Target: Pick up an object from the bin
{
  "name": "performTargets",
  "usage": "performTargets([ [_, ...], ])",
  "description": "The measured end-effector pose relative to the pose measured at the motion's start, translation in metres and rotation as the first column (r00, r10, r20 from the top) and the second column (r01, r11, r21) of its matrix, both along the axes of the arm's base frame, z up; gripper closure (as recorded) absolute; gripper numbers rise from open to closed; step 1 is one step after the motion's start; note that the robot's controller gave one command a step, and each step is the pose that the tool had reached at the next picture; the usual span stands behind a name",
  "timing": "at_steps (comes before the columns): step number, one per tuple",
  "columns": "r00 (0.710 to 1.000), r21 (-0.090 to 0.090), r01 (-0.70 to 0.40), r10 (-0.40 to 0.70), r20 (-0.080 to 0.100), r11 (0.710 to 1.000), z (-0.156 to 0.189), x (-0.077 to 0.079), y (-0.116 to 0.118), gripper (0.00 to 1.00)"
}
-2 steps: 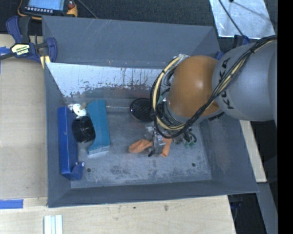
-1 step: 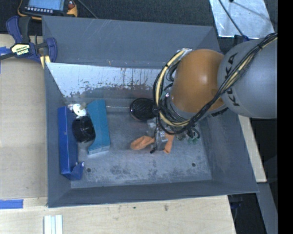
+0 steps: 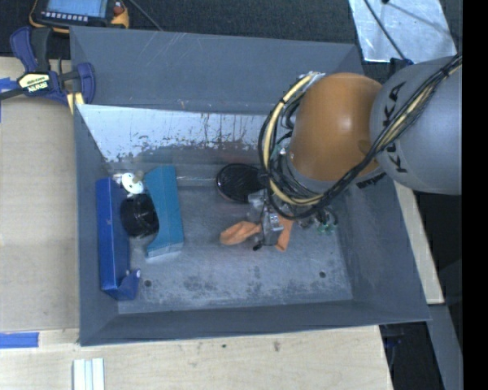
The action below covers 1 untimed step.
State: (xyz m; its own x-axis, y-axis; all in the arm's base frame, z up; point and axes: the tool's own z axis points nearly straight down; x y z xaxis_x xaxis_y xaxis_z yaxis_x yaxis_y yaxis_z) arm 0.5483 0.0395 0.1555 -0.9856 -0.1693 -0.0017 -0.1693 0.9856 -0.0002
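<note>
The claw (image 3: 268, 232) sits over the middle of an orange thing (image 3: 237, 233) at the centre of the bin (image 3: 228, 80). The thing lies lengthwise left to right, an end showing on each side. Whether the claw is apart or clamped, I cannot tell. A black disc (image 3: 236, 182) lies just behind; a blue block (image 3: 167, 210), a black cap (image 3: 138, 216) and a blue bar (image 3: 106, 234) lie at the left.

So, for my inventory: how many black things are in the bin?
2: one round black cap on the light blue block at left, one black disc mid-bin, left of the gripper. The arm may hide others.
</note>
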Motion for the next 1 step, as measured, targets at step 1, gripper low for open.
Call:
performTargets([
  [1,1.000,0.000,0.000,0.000,0.003,1.000,0.0157,0.0007,0.0000,1.00],
])
